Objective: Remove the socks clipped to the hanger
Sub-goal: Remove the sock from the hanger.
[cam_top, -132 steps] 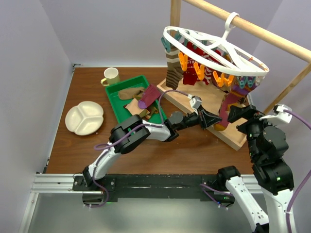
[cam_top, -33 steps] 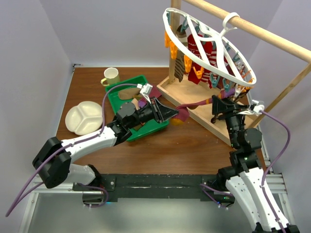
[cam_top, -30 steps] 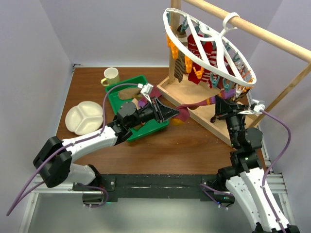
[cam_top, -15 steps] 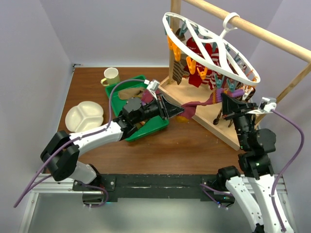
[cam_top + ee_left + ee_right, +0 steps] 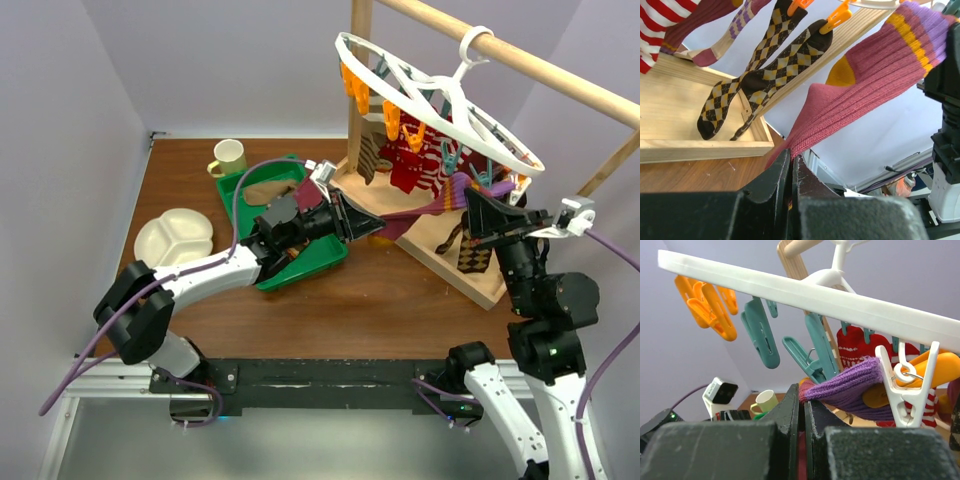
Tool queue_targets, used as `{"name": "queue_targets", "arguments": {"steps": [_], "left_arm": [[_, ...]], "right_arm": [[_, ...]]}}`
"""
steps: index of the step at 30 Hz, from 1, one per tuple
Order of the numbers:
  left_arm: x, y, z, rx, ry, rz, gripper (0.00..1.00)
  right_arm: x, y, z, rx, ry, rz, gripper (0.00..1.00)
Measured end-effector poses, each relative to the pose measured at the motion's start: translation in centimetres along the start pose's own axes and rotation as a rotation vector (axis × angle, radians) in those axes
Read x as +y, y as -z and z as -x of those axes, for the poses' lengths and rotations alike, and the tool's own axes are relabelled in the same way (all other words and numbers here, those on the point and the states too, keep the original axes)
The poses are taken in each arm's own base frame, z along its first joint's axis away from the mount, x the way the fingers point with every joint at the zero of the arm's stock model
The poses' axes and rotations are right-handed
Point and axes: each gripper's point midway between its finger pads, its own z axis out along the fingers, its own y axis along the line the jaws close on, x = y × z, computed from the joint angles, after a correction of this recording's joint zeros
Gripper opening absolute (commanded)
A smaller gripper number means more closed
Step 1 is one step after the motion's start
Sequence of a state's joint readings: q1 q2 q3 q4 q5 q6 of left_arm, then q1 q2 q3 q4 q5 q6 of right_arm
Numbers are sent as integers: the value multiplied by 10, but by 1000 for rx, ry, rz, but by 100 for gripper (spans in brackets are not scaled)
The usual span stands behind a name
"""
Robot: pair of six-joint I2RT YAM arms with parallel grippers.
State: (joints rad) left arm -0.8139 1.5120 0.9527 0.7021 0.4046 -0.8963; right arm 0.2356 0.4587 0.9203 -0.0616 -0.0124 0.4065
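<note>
The white oval hanger [image 5: 440, 95] hangs tilted from the wooden rail, with orange clips [image 5: 705, 302] and teal clips [image 5: 760, 332] under its rim [image 5: 790, 287]. A maroon sock [image 5: 425, 208] with a purple cuff [image 5: 855, 382] stretches between both grippers. My left gripper [image 5: 375, 228] is shut on its toe end [image 5: 860, 85]. My right gripper [image 5: 472, 208] is shut on the cuff, right beside an orange clip [image 5: 935, 367]. Argyle socks [image 5: 760, 85] and red striped socks [image 5: 420, 165] still hang clipped.
The wooden stand's base [image 5: 440, 240] lies under the hanger, with its rail [image 5: 560, 70] above. A green tray [image 5: 235, 215] holding loose socks sits under my left arm. A cup [image 5: 230, 155] and a white divided plate [image 5: 175, 240] stand to the left.
My right gripper closed on the purple cuff and drew back to the right. My left gripper shifted right and farther with the toe. The hanger swung to a flatter tilt.
</note>
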Motion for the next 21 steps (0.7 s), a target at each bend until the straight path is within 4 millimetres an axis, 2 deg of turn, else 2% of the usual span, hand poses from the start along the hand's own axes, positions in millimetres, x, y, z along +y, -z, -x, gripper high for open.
{"name": "queue_targets", "arguments": {"steps": [4,8,13,21], "left_arm": [[-1,-1,1,3,-20,-6,6],[-2,-2,3,3,-49,-7,15],[-1,-3,5,8,-91,-2,22],[8,-3,1,31,-155,26,40]], "right_arm": [[6,-4,-1,25,-1,25,0],[8,-9,-11,73,-4,41,0],[4,-17,-32,152,-11,35,0],[-8,-30,-68,288,-22,-2,0]]}}
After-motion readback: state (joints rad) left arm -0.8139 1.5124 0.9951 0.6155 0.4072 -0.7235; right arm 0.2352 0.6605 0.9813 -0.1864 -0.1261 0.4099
